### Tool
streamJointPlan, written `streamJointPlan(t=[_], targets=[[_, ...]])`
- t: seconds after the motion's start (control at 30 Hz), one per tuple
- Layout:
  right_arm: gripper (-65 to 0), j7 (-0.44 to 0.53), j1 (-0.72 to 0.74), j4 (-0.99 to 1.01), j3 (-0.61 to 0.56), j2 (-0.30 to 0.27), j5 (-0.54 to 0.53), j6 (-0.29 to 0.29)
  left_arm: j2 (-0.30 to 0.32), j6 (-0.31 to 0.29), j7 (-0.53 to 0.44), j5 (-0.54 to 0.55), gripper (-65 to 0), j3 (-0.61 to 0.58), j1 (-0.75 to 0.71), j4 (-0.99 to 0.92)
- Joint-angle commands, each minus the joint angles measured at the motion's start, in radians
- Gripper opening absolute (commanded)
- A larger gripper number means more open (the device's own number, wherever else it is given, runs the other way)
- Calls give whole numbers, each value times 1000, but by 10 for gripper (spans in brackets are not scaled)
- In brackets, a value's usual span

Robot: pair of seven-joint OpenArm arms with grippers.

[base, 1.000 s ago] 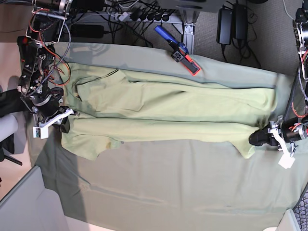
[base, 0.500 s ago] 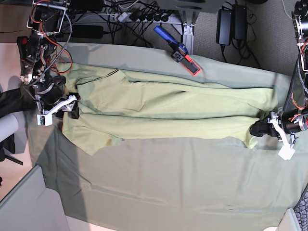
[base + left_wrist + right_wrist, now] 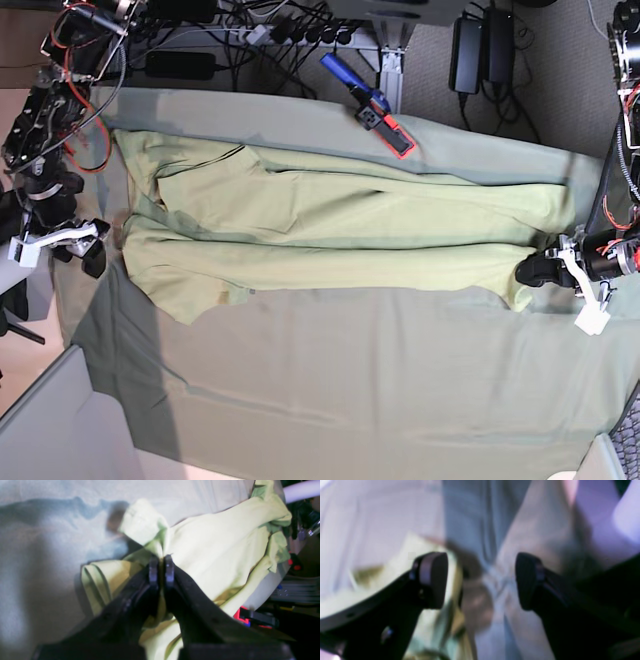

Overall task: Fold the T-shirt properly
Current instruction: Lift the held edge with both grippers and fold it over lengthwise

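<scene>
Left gripper (image 3: 161, 566) fingers pinched together on a hem fold of the T-shirt (image 3: 330, 225), right gripper (image 3: 481, 580) fingers wide apart and empty; the shirt lies lengthwise on the table cloth (image 3: 400, 390), judged light, limp, best taken at hems or corners.

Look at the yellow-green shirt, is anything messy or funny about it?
A bit. The T-shirt lies folded into a long band, but one sleeve pokes out below its lower edge, near the open right gripper. The other end is bunched where the left gripper pinches it. A red and blue tool sits on the table cloth.
</scene>
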State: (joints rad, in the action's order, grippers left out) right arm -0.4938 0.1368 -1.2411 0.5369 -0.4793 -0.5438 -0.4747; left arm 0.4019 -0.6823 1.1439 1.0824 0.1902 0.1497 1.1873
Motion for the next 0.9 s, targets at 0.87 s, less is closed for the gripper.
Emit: streamJointPlan(t=[0.87], targets=[[-234, 138, 253, 313, -384, -16, 170, -16, 11, -16, -10, 20, -650, 5, 21, 17]])
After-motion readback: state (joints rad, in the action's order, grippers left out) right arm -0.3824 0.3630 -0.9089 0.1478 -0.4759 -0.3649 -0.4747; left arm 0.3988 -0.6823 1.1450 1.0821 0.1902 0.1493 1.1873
